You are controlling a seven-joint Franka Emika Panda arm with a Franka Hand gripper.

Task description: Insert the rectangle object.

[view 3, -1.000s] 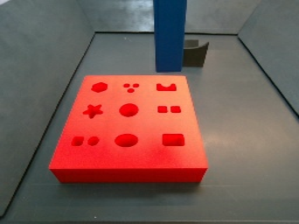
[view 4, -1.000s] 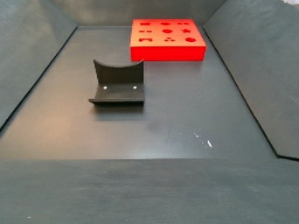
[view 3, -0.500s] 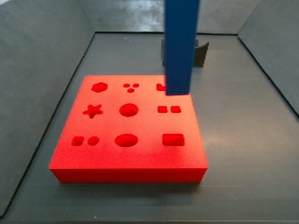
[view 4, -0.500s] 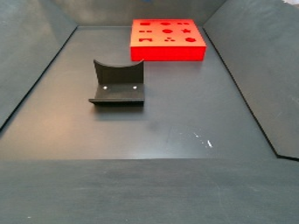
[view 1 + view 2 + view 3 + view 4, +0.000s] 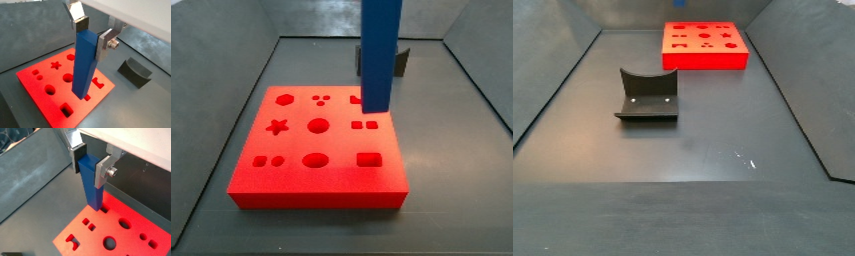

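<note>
My gripper (image 5: 92, 32) is shut on the upper end of the rectangle object (image 5: 85, 65), a tall plain blue block that hangs upright. Both wrist views show the silver fingers (image 5: 101, 172) clamping it (image 5: 93, 188). In a side view the block (image 5: 380, 55) hangs over the right part of the flat red board (image 5: 342, 142), its lower end still well above the surface. The rectangular hole (image 5: 370, 158) lies nearer the board's front right corner. The gripper itself is above the frame in both side views.
The dark fixture (image 5: 647, 97) stands on the grey floor away from the red board (image 5: 704, 62); it also shows behind the block (image 5: 402, 62) and beside the board (image 5: 135, 72). Grey walls enclose the floor on the sides.
The blue block has mainly come down, with a small shift to the right. In the last half second it has barely shifted.
</note>
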